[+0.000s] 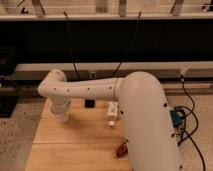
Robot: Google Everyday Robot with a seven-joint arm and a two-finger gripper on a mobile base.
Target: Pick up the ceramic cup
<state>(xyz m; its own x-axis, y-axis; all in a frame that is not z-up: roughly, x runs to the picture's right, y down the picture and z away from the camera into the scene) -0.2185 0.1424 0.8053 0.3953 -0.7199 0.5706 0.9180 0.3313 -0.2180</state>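
Observation:
My white arm reaches from the lower right across the wooden table [75, 145] to its far left corner, where it bends downward. The gripper [62, 118] hangs at the arm's end, pointing down and staying above the table top there. Its lower end looks like a white rounded form. I cannot tell the ceramic cup apart from it, so the cup is either hidden under the arm's end or blended with it.
A white elongated bottle-like object [112, 113] lies mid-table beside the arm's thick link. A small dark object [90, 103] stands at the back edge. A brown object [121, 149] lies near the front. A dark rail and cables run behind, and speckled floor lies to the left.

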